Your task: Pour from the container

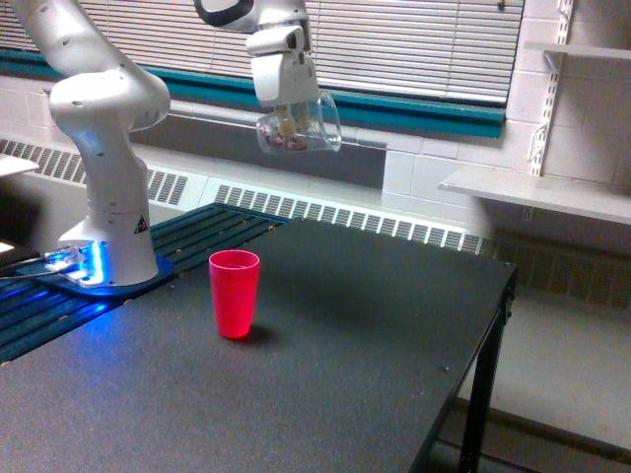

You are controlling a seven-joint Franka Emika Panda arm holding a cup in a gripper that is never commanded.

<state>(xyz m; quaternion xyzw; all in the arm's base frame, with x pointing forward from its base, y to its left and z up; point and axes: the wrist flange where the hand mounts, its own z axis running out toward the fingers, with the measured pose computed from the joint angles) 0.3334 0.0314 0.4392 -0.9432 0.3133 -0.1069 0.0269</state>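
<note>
High over the table, my gripper point(292, 116) is shut on the clear plastic container point(299, 128). The container lies tilted on its side, bottom toward the exterior view's left, mouth toward the right, with brownish-red bits resting in its lower part. An opaque red cup point(235, 293) stands upright on the dark table point(345, 365), well below the container and a little to the exterior view's left of it. My fingers are mostly hidden behind the container.
My white arm's base point(110, 227) stands on a blue-lit mount at the table's left. The table's right edge point(498, 296) drops to the floor. A wall shelf point(537, 192) juts out at the right; blinds and a radiator line the back wall.
</note>
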